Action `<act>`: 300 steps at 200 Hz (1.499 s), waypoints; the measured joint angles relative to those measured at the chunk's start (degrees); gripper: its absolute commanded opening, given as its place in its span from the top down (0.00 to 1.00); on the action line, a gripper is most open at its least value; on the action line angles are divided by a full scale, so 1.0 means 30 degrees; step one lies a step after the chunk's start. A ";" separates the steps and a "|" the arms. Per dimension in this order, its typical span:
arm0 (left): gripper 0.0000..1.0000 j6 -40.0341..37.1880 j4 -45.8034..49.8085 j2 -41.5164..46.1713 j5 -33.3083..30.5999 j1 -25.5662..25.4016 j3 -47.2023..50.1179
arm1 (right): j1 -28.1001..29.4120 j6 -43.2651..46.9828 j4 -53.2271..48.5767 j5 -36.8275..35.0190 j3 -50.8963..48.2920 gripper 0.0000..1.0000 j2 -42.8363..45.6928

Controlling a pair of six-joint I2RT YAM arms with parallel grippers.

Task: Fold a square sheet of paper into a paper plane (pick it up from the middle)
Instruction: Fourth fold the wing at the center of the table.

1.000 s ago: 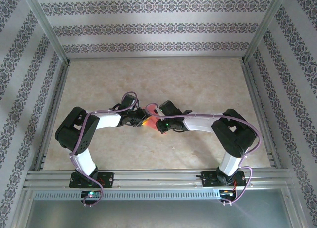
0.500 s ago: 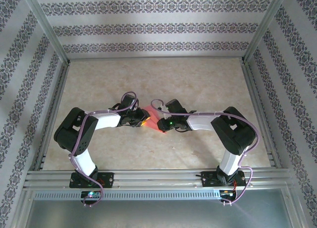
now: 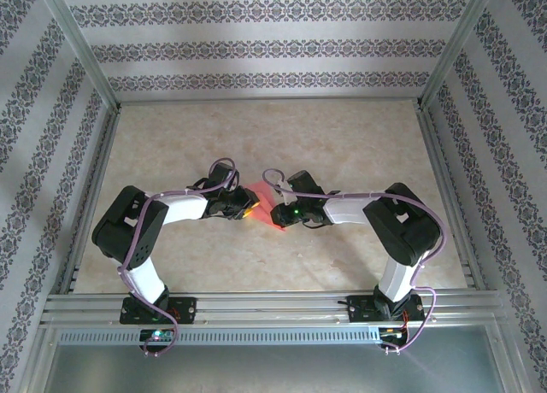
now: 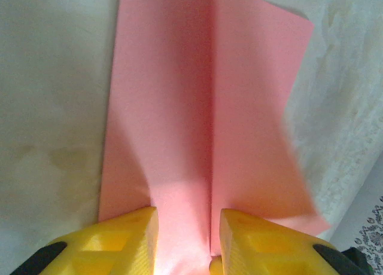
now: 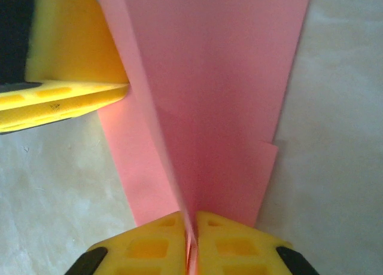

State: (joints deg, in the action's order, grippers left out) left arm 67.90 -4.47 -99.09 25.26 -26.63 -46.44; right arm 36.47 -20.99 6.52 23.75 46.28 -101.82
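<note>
The salmon-pink sheet of paper [image 3: 261, 190] lies mid-table between the two wrists, folded into a narrow paper-plane shape with layered flaps. In the right wrist view the paper [image 5: 227, 107] narrows toward my right gripper [image 5: 190, 218], which is shut on its raised centre crease. A yellow finger [image 5: 72, 66] of the left gripper rests at the paper's far left edge. In the left wrist view the paper [image 4: 167, 107] spreads flat on both sides of a straight crease. My left gripper [image 4: 188, 218] stands open, its fingers astride that crease. From above, the left gripper [image 3: 248, 207] faces the right gripper [image 3: 278, 212].
The marbled beige table [image 3: 342, 137] is bare around the paper. Patterned walls and metal frame posts [image 3: 81, 51] close it in at the back and both sides. A metal rail [image 3: 273, 303] runs along the near edge by the arm bases.
The right wrist has drawn back to the right, away from the left one, so more pink paper shows between them. The left arm has barely moved.
</note>
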 measured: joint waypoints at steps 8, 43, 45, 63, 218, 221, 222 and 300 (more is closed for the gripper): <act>0.68 0.0000 0.0000 -0.0007 0.0000 0.0000 0.0000 | -0.0095 -0.0044 0.0044 0.0248 0.0007 0.90 -0.0051; 0.68 -0.0015 0.0007 -0.0007 -0.0007 0.0000 0.0000 | -0.0423 -0.0204 0.0240 0.1231 0.0029 0.90 -0.0313; 0.68 -0.0015 0.0007 -0.0007 -0.0015 0.0000 0.0000 | -0.0474 -0.0248 0.0270 0.1304 0.0029 0.90 -0.0335; 0.68 -0.0029 0.0007 -0.0007 -0.0015 0.0000 0.0000 | -0.0743 -0.0488 0.0466 0.1931 0.0036 0.90 -0.0525; 0.82 -0.0270 -0.2987 -0.0998 0.1996 0.0000 -0.1173 | -0.2623 -0.2550 0.2222 0.6462 -0.0117 0.87 -0.1792; 0.82 -0.0270 -0.3024 -0.1086 0.2033 0.0000 -0.1224 | -0.2623 -0.2550 0.2237 0.6492 -0.0117 0.87 -0.1800; 0.83 -0.0270 -0.3031 -0.1100 0.2033 0.0000 -0.1239 | -0.2623 -0.2550 0.2237 0.6492 -0.0117 0.87 -0.1800; 0.86 -0.0277 -0.3381 -0.2127 0.2521 -0.0015 -0.1610 | -0.2630 -0.2608 0.2353 0.6972 -0.0095 0.81 -0.1865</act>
State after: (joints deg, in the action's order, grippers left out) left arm 67.07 -14.61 -105.47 32.82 -26.68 -51.27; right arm 28.58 -28.82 13.58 44.66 46.00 -107.42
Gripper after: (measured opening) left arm 0.137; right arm 0.188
